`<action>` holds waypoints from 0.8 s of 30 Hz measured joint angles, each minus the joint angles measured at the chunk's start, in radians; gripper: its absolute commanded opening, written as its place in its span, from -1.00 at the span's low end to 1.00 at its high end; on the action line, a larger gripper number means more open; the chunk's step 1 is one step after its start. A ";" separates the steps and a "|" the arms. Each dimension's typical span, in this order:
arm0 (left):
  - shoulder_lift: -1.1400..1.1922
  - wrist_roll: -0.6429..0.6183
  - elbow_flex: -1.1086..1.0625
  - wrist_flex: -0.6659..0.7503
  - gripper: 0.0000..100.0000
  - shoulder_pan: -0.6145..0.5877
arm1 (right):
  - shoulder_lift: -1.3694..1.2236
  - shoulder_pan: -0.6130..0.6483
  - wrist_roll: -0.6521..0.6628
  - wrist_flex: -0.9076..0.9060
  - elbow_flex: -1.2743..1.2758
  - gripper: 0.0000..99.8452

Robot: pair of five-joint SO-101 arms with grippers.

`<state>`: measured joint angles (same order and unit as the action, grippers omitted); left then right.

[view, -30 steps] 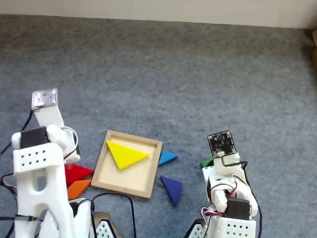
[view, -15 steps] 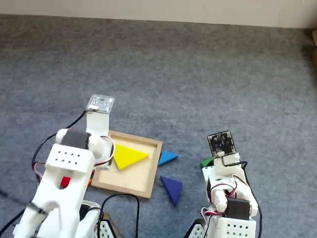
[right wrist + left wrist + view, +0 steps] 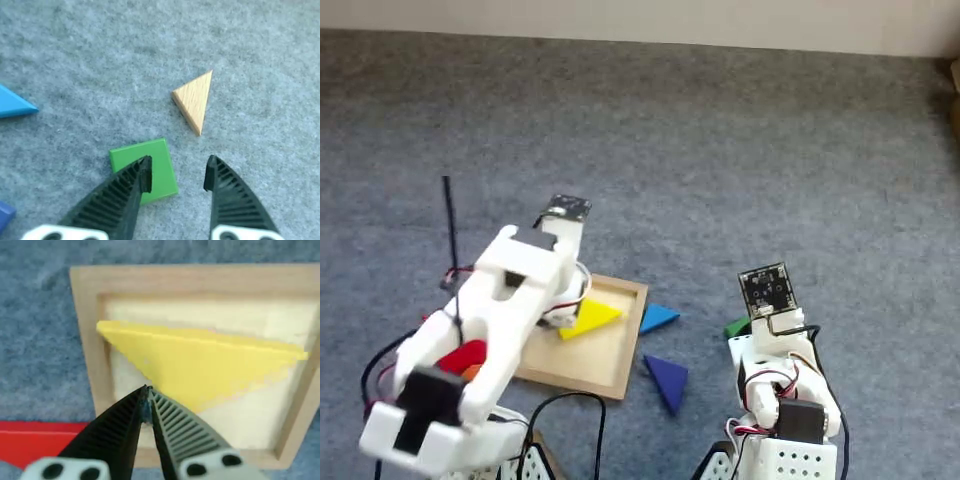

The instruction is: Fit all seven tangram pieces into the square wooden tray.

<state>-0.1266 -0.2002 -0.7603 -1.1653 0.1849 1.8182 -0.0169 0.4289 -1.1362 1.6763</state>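
The square wooden tray (image 3: 623, 352) lies in the middle of the grey carpet, and its rim also shows in the left wrist view (image 3: 85, 320). A large yellow triangle (image 3: 200, 365) lies inside it (image 3: 592, 317), a corner up on the rim. My left gripper (image 3: 146, 394) is shut, its tips just above the yellow triangle's near corner, holding nothing. My left arm (image 3: 510, 300) covers the tray's left half. My right gripper (image 3: 177, 172) stands open, one finger over the green square (image 3: 145, 170). A plain wooden triangle (image 3: 195, 100) lies just beyond it.
A light blue triangle (image 3: 658, 317) and a dark blue triangle (image 3: 667, 378) lie right of the tray, with the green square (image 3: 736, 327) farther right. A red piece (image 3: 35, 440) and an orange piece (image 3: 470, 373) lie left of the tray. Open carpet stretches behind.
My left arm has swung from left of the tray to over it, bringing its shut gripper above the yellow triangle. The right arm has kept still.
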 measured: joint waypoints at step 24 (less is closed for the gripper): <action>0.173 -0.153 0.334 -0.190 -0.99 0.215 | 0.000 0.000 0.000 0.000 0.000 -0.64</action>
<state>0.0468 -0.3537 -0.4258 -1.3556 0.3997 1.8182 -0.0169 0.4289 -1.1362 1.6763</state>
